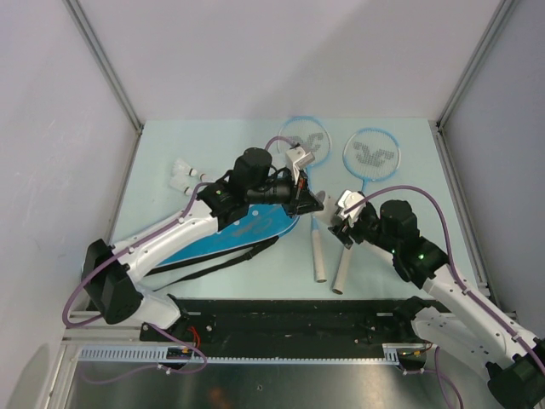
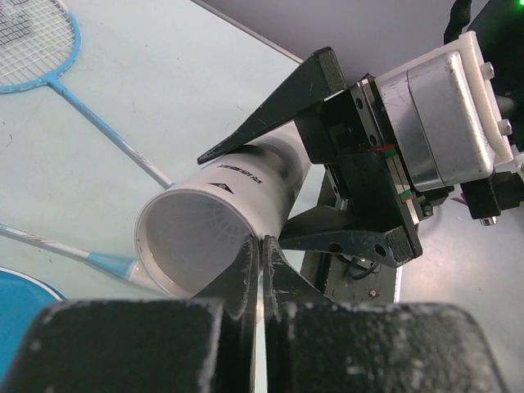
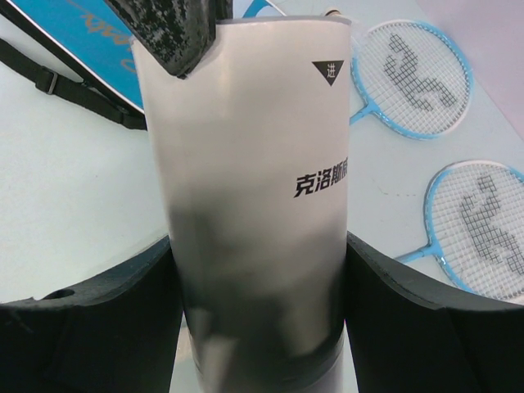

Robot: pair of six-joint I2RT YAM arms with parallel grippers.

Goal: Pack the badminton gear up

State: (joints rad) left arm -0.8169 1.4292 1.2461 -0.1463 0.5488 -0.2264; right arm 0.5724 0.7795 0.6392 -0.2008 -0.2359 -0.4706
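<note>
My right gripper [image 1: 338,213] is shut on the long white tube [image 3: 254,180] and holds it above the table, open end towards the left arm. In the left wrist view the tube's open mouth [image 2: 201,233] shows a white shuttlecock inside. My left gripper [image 2: 262,246] is shut, its tips right at the tube's rim, with nothing visible between them. Two light-blue rackets [image 1: 304,141] [image 1: 371,153] lie side by side mid-table, white handles [image 1: 318,256] pointing near. The blue racket bag [image 1: 230,234] lies under the left arm. Loose shuttlecocks [image 1: 183,175] sit at the left.
The bag's black strap [image 1: 213,264] trails towards the near edge. Grey walls and metal posts enclose the table on three sides. A black base plate [image 1: 289,328] runs along the near edge between the arm bases.
</note>
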